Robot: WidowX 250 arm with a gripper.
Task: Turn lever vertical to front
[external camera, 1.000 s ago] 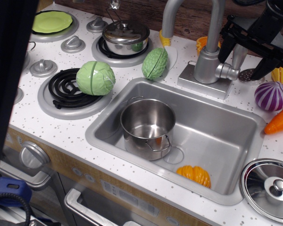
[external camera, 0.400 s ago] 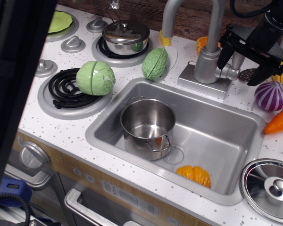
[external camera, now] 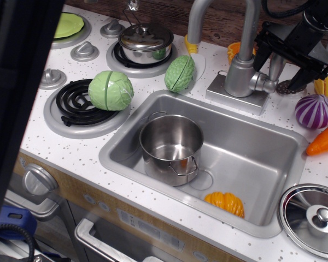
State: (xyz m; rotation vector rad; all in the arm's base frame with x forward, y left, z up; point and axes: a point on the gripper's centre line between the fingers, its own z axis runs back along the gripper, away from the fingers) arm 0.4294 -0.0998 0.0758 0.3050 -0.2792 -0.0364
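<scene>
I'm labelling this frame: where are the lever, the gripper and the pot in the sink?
lever [external camera: 275,65]: main view, on its upright paddle.
gripper [external camera: 277,64]: main view, between its fingertips.
pot [external camera: 171,136]: main view, inner wall.

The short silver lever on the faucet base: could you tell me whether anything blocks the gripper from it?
Nothing visible does. The black gripper straddles the short matte-silver lever, which stands upright beside the faucet's cylindrical base.

Speckled white counter [external camera: 82,150], dark wood back wall [external camera: 218,16]

The matte-silver lever [external camera: 275,66] stands upright beside the faucet's cylindrical base.
</scene>
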